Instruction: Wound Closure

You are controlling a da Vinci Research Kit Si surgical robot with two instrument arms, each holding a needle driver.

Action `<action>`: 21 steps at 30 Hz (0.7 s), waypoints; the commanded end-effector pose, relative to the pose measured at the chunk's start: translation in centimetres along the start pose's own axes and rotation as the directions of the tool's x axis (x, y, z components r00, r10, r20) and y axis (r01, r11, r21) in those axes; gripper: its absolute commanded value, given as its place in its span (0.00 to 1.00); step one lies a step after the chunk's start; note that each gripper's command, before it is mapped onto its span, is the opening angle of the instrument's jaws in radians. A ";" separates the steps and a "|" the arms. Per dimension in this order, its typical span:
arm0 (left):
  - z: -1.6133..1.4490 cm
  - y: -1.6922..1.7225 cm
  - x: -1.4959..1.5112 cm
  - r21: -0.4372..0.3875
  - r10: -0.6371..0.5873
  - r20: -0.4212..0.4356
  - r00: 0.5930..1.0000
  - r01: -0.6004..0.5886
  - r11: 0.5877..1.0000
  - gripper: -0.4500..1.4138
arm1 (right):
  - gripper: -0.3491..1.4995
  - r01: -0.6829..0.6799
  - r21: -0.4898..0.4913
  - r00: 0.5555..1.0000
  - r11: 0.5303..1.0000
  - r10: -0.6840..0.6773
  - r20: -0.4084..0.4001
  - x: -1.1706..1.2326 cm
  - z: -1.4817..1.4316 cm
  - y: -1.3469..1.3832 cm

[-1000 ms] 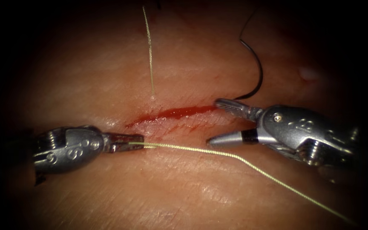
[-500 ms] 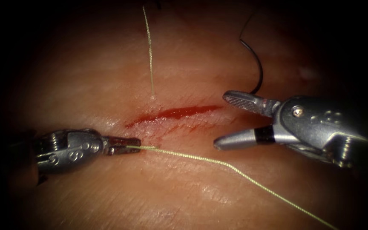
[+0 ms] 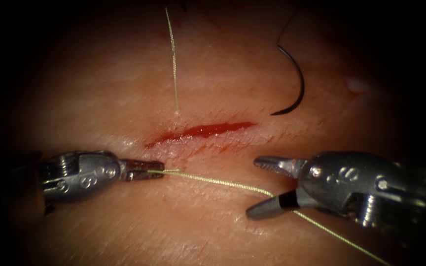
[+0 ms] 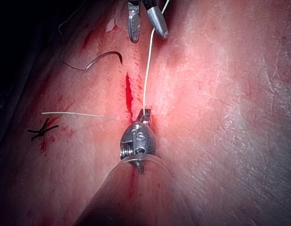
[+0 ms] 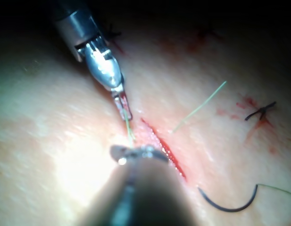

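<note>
The left tool (image 3: 146,170) clamps the thread (image 3: 223,182) below the cut (image 3: 200,132). The right tool (image 3: 260,187) gapes around it, holding nothing. The needle (image 3: 294,86) lies free on the tissue (image 3: 124,88).

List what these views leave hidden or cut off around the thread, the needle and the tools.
- Thread: in the endoscope view its far end runs off the lower edge.
- Right tool: in the right wrist view its own shaft covers the jaws.
- Needle: lies free on the tissue, but the thread trailing from its swaged end fades into shadow.
- Left tool: shut on the thread; the grip point is too small to make out.
</note>
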 end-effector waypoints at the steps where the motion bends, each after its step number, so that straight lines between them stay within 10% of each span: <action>1: 0.07 -0.03 -0.02 -0.002 0.000 -0.001 1.000 0.000 1.000 0.00 | 0.83 0.001 0.004 1.000 1.000 -0.001 0.005 0.08 0.12 0.01; 11: 0.06 -0.02 0.01 -0.002 -0.007 -0.001 1.000 0.007 1.000 0.00 | 0.40 -0.022 0.061 0.988 0.998 0.013 0.155 0.12 0.32 0.03; 17: 0.05 -0.01 0.01 -0.002 -0.008 -0.001 1.000 0.008 1.000 0.00 | 0.39 -0.036 0.067 0.967 0.997 0.017 0.255 0.12 0.45 0.10; 19: 0.05 -0.01 0.02 -0.002 -0.008 -0.001 1.000 0.008 1.000 0.00 | 0.04 -0.041 0.077 0.960 0.996 0.018 0.279 0.14 0.47 0.12; 21: 0.04 -0.01 0.03 -0.003 -0.009 -0.001 1.000 0.009 1.000 0.00 | 0.00 -0.049 0.088 0.945 0.995 0.018 0.325 0.16 0.49 0.14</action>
